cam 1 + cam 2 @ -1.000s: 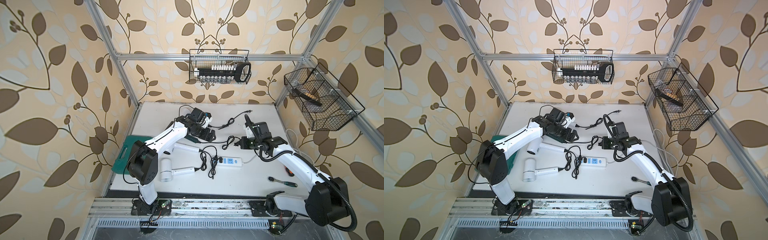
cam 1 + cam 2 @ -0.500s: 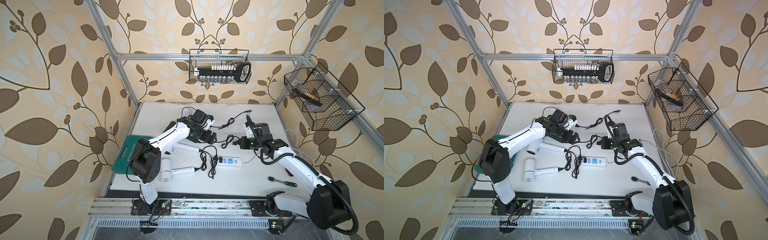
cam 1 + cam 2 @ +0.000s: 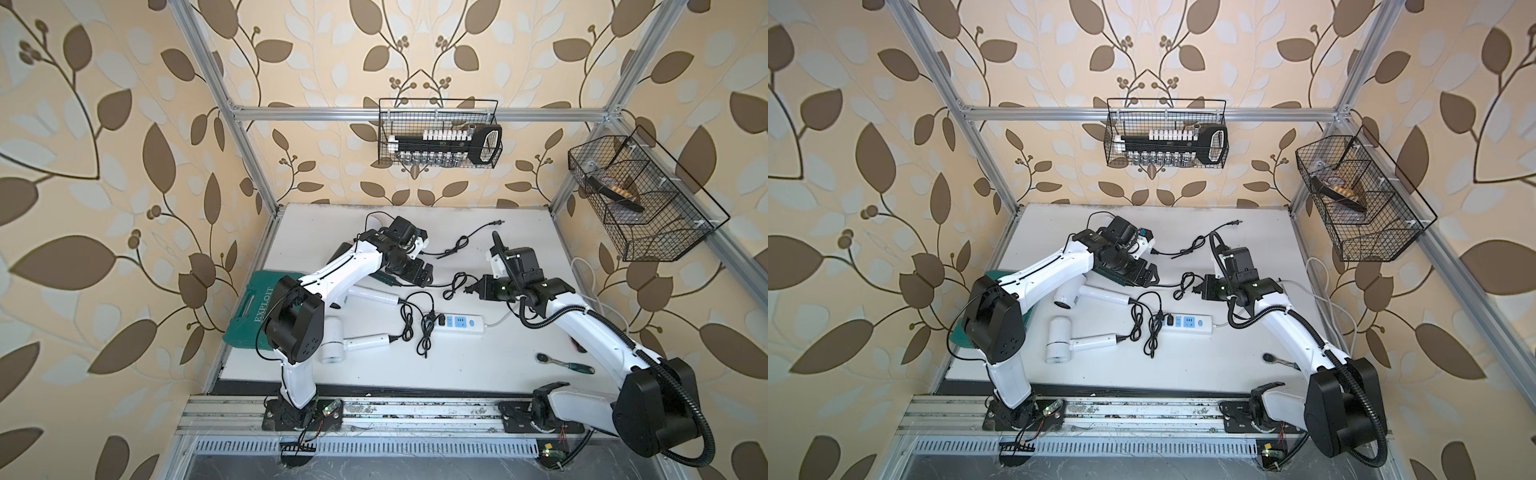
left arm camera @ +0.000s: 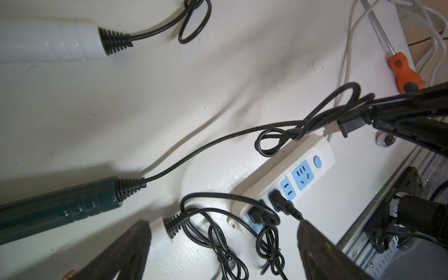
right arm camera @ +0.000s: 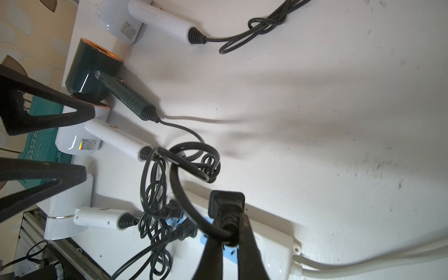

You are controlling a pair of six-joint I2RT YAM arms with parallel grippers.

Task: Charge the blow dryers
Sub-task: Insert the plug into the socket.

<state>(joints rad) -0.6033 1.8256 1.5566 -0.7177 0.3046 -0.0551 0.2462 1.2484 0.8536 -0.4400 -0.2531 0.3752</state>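
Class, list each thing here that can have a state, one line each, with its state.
Left gripper, open.
Right gripper, shut on plug.
Plug, held up, not inserted.
Strip, two plugs in, two sockets free.
Green dryer, lying, unplugged.
Far white dryer, lying, unplugged.
Middle white dryer, plugged in.
Near white dryer, plugged in.
Green case, closed.

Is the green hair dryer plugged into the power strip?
No, the plug of the green hair dryer is pinched in the right gripper, not in a socket of the power strip.
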